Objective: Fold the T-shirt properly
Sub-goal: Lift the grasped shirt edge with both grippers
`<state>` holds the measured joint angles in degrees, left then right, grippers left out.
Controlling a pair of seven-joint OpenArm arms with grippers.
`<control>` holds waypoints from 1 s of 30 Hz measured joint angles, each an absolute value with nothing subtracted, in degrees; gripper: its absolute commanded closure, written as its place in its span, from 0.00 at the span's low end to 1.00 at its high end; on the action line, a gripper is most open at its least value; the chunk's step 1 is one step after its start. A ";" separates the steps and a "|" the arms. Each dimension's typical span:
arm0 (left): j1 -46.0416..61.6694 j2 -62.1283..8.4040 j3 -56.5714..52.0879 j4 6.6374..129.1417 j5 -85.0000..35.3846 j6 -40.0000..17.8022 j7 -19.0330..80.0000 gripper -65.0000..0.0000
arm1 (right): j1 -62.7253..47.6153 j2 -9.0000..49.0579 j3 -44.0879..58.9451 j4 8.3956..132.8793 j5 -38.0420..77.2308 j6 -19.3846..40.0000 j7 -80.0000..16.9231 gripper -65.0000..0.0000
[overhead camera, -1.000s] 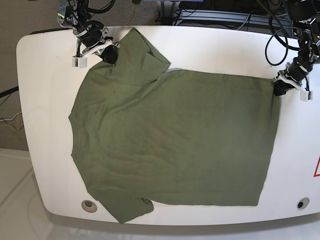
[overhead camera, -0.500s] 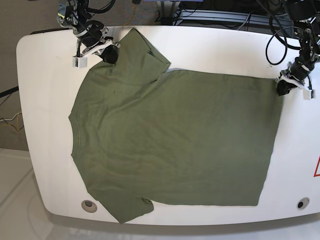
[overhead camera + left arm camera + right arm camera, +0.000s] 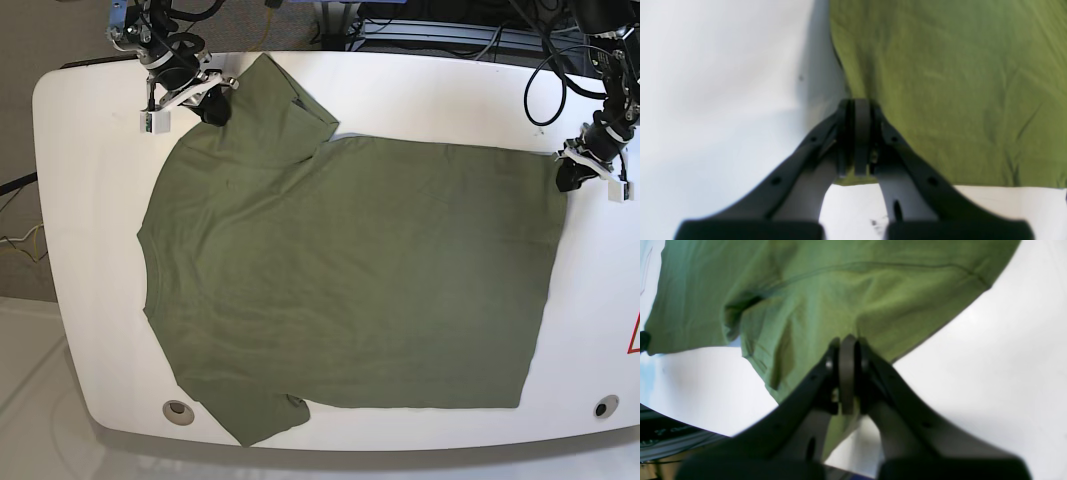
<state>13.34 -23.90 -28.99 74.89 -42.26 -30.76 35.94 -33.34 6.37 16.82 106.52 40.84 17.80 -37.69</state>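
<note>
The olive-green T-shirt (image 3: 350,275) is spread out over the white table (image 3: 80,200), its upper side held up off it by both grippers, collar toward the left edge, hem toward the right. My right gripper (image 3: 213,107) is shut on the shirt near the upper sleeve and shoulder; in the right wrist view its jaws (image 3: 846,350) pinch the cloth (image 3: 826,300). My left gripper (image 3: 566,176) is shut on the upper hem corner; in the left wrist view it (image 3: 858,110) clamps the edge of the fabric (image 3: 957,83).
Cables and equipment (image 3: 430,25) lie beyond the table's far edge. Two round fittings sit in the table near its front edge, one left (image 3: 179,409) and one right (image 3: 601,407). A red mark (image 3: 634,335) shows at the right edge.
Both grippers have risen slightly while holding the shirt. The upper edge of the shirt has been pulled a little tauter and higher.
</note>
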 measured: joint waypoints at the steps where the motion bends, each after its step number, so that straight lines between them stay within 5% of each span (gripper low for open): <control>1: 13.93 -23.94 -28.86 76.34 -42.09 -30.35 35.97 1.00 | -33.63 6.35 16.91 107.07 40.84 17.80 -37.74 1.00; 30: 20.84 -23.44 -28.73 81.03 -40.64 -30.52 36.99 1.00 | -38.13 6.33 23.03 113.30 42.09 18.22 -39.66 1.00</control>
